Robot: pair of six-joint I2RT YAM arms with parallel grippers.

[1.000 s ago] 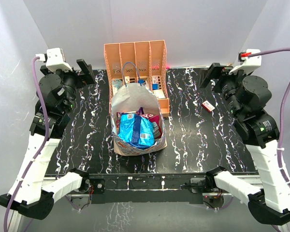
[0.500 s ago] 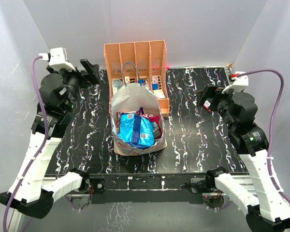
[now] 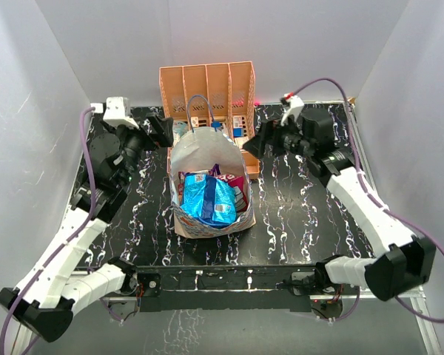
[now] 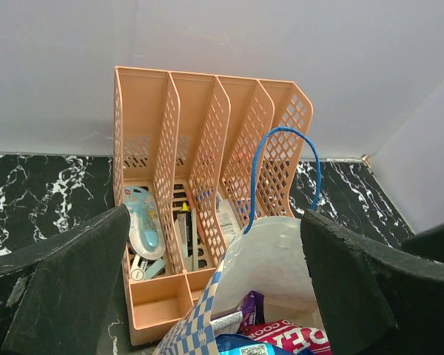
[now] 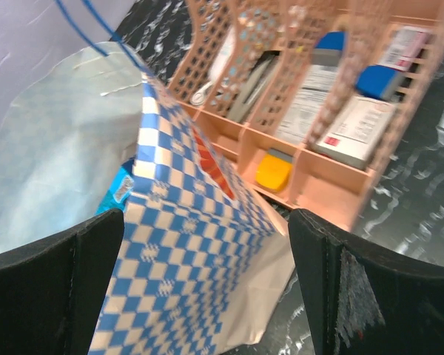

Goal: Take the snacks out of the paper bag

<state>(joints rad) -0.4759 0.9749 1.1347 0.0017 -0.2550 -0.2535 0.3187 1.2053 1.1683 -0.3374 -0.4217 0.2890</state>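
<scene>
Flanking the paper bag at frame centre: left end effector sits upper left of it and right end effector upper right, both spread wide and empty. The snacks in view sit inside the bag. Blue packet is on top, long axis seemingly upper left to lower right, lying toward lower centre from both. Right looks marginally nearer. Orange desk organizer stands just behind.

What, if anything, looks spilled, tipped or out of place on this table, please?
Nothing stands out. The paper bag stands upright and open just in front of the orange organizer, with the snacks inside it; no spill shows.
</scene>
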